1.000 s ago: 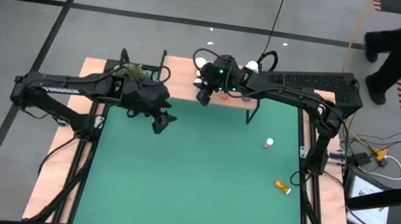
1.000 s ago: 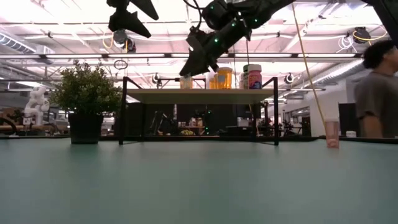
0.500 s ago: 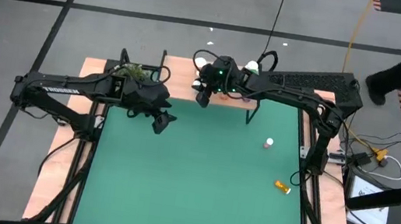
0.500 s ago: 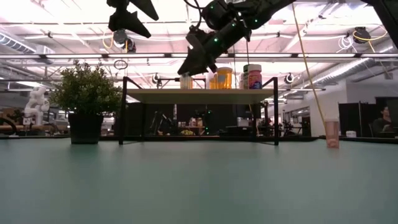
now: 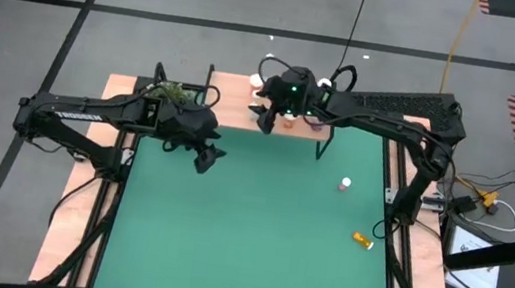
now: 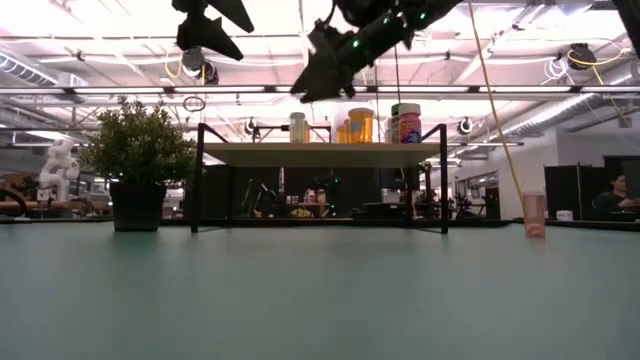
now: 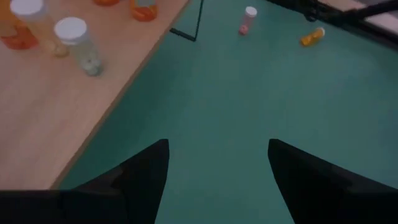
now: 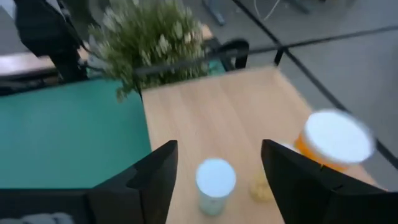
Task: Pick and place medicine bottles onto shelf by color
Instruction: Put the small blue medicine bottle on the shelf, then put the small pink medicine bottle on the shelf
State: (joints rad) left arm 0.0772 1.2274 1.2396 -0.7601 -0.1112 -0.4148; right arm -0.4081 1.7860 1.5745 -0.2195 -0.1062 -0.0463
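Right wrist view: right gripper (image 8: 214, 163), fingers spread and empty, hovers above a pale (possibly greenish) bottle (image 8: 215, 185) on the shelf (image 8: 205, 134).

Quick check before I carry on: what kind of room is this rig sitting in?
Probably a robotics lab or workshop. The low view looks past the shelf into a big open hall with ceiling strip lights and more equipment benches; the high view shows a grey floor with tape lines and loose cables around the table.

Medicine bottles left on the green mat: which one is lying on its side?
The small orange bottle near the mat's right edge lies on its side. The pink white-capped bottle, farther toward the light-wood shelf, stands upright.
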